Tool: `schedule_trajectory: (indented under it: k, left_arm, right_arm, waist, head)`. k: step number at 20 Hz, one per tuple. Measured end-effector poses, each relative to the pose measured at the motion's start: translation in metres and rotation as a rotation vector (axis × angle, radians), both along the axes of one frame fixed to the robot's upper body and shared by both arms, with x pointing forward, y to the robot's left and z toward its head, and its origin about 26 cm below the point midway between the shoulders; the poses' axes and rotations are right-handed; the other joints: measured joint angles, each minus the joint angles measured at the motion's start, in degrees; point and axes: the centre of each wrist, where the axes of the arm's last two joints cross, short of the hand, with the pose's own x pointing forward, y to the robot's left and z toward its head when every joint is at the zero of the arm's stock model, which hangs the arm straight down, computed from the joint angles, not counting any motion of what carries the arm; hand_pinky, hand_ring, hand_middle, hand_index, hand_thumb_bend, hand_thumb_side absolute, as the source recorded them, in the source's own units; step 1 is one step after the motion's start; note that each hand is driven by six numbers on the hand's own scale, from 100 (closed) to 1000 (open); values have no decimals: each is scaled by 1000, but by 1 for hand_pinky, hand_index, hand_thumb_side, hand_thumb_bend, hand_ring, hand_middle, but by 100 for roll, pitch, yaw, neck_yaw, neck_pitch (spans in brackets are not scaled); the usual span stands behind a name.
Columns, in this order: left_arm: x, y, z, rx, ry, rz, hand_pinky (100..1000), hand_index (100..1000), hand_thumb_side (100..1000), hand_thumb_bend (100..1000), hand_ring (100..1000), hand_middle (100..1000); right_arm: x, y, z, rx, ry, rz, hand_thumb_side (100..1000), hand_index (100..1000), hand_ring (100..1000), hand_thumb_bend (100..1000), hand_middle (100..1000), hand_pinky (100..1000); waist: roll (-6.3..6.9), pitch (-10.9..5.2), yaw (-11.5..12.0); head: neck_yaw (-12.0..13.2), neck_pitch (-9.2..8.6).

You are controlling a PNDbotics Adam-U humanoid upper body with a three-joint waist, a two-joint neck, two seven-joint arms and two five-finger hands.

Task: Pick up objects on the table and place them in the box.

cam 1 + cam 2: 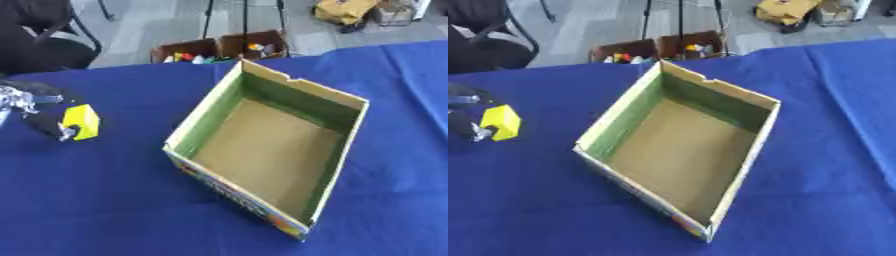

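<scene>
Nearest, at the table's centre: open-topped rectangular cardboard box point(271, 150), green inner walls, brown floor, colourful print along the near outer side, nothing inside, resting askew on blue tablecloth point(105, 200), one corner toward 6 o'clock and the notched far wall toward 12 o'clock.

At 9 o'clock of the box, well apart from it: left hand point(39, 122), black with silver parts, entering from the left edge, fingers point(63, 134) open about small yellow block point(81, 121); cannot tell whether lifted off the cloth or touching it. Block on the hand's box-facing side, outside the box.

Right hand: out of sight in both views.

Farther, past the table's far edge toward 12 o'clock: brown open carton point(219, 50) on the grey floor, holding small coloured items too small to make out. Toward 10 o'clock: black chair point(52, 45). Toward 1 o'clock, at the top edge: yellow bag-like shape point(346, 10).
</scene>
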Motion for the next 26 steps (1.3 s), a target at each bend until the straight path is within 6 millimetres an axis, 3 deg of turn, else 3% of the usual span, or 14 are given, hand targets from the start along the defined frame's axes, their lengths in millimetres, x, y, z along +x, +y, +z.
schedule_trajectory:
  k: [9,17,20,26]
  left_arm:
    - [1,0,-1,-16,8,-4,850,1000,485,147,936,1000]
    - [1,2,-3,-15,20,9,792,1000,451,100,831,922]
    - [1,2,-3,-14,24,12,746,987,429,100,697,863]
    - [1,2,-4,-25,14,12,696,897,399,100,568,784]
  right_arm:
    - [0,-1,0,14,7,1,609,744,704,100,624,711]
    - [0,-2,0,25,7,3,601,738,700,100,618,711]
    - [0,-2,0,28,6,3,597,736,699,100,616,711]
    - [-1,-3,0,40,3,-2,587,734,695,100,612,710]
  waist:
    - [4,12,-40]
    - [15,35,-66]
    - [15,36,-70]
    - [15,50,-86]
  head:
    - [58,0]
    - [71,0]
    - [71,0]
    - [71,0]
